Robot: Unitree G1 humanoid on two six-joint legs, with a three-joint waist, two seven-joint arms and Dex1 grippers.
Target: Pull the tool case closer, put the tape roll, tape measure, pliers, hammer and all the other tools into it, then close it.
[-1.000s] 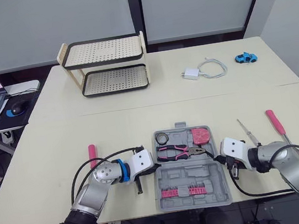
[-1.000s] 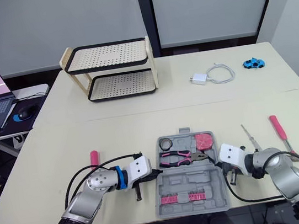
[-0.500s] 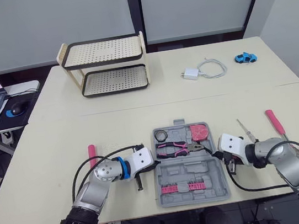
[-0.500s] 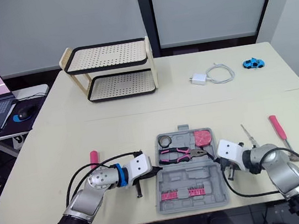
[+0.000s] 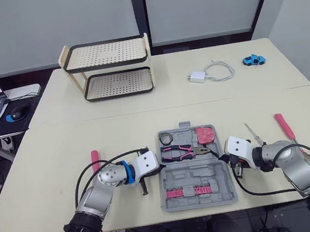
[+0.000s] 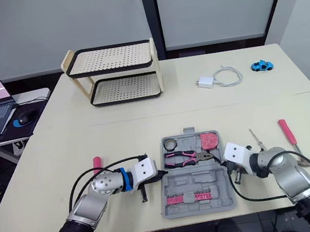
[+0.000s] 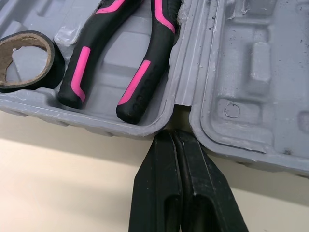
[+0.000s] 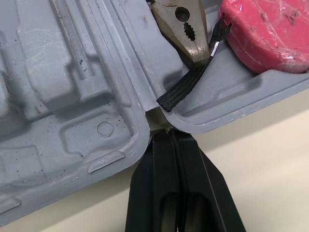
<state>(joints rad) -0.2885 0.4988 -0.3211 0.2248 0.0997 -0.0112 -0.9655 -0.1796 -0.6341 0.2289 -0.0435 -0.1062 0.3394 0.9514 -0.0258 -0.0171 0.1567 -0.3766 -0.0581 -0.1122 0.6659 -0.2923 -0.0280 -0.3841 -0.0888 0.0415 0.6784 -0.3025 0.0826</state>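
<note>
Grey tool case (image 5: 194,172) lies open near the front of the surface (image 5: 116,127), pliers (image 5: 184,151), tape roll (image 5: 166,139) and tape measure (image 5: 206,135) inside, left pincer (image 7: 175,137) and right pincer (image 8: 169,135) each closed tight at its hinge.

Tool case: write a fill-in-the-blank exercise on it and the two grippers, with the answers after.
1. The tool case lies ___ on the table, both halves facing up.
2. The tape roll shares the far half with the pliers and a ___ tape measure.
3. The left gripper and the right gripper each touch the case's hinge line with fingers ___.

Missing words: open; pink; shut
</note>
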